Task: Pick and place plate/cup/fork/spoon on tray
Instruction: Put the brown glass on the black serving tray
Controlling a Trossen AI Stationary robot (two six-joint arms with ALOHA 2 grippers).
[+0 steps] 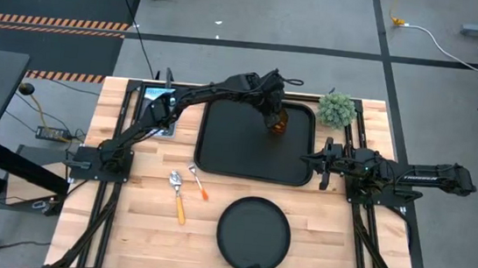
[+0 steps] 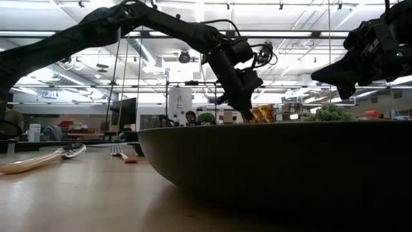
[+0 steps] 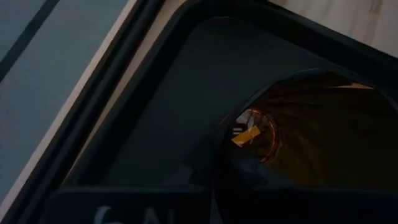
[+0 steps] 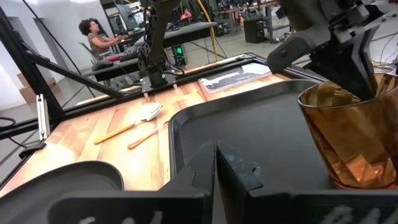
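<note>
The amber cup [image 1: 277,124] stands in the far right corner of the black tray [image 1: 220,150]. My left gripper [image 1: 273,111] reaches over the tray and is shut on the cup. The black plate [image 1: 253,232] lies on the wood at the near edge. The spoon [image 1: 179,194] and the fork [image 1: 197,183] lie flat on the wood, left of the plate. My right gripper [image 1: 315,162] hangs by the tray's right rim, shut and empty. My left gripper holds the cup's rim [image 4: 348,93] on its left side, one finger inside the cup [image 3: 249,168] and one outside. The fingers come from above, slanting down. The cup stays about upright, with its base [image 4: 364,180] at the tray's floor.
A small green plant [image 1: 336,108] stands just beyond the tray's far right corner. A flat light-coloured device [image 1: 158,109] lies at the table's far left. A person [image 4: 93,34] sits in the room beyond the table.
</note>
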